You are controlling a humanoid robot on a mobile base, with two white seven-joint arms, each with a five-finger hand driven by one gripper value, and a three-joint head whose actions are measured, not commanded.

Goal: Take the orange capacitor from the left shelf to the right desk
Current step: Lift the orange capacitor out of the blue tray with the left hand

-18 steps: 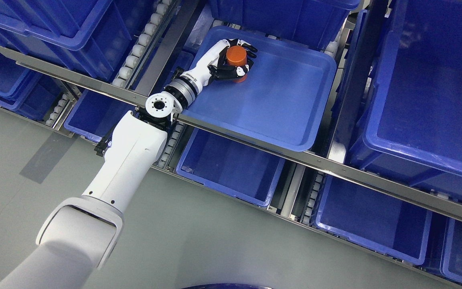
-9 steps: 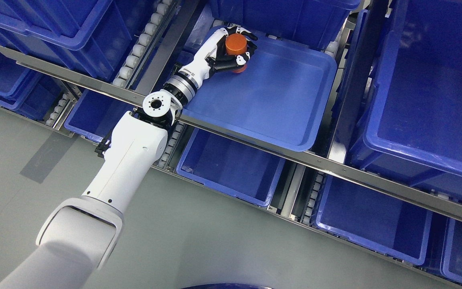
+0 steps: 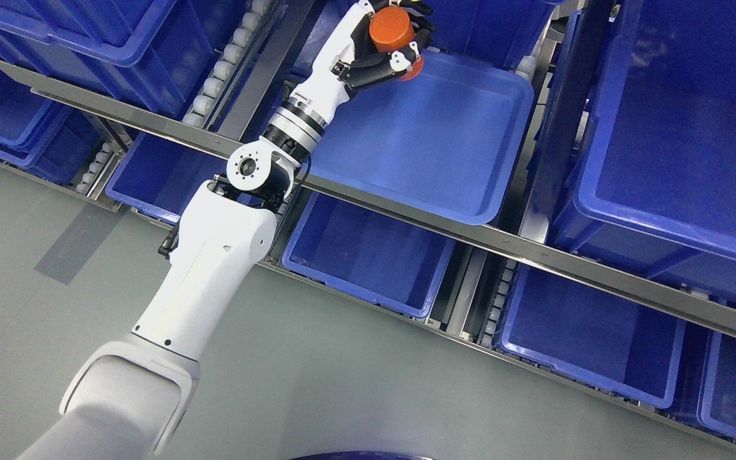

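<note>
One left hand (image 3: 384, 48) grips the orange capacitor (image 3: 392, 33) at the frame's top, above the blue tray (image 3: 470, 185); a loose fingerhold or a knock on the bin overhead (image 3: 489, 25) could drop it.

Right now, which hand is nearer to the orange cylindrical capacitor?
Left. The left hand grips the orange cylindrical capacitor above the shallow blue plastic tray. The right hand is not in view.

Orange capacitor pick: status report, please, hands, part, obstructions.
Left hand shut on orange capacitor, raised above the shallow blue tray. Right hand not in view. Upper bin close behind.
</note>
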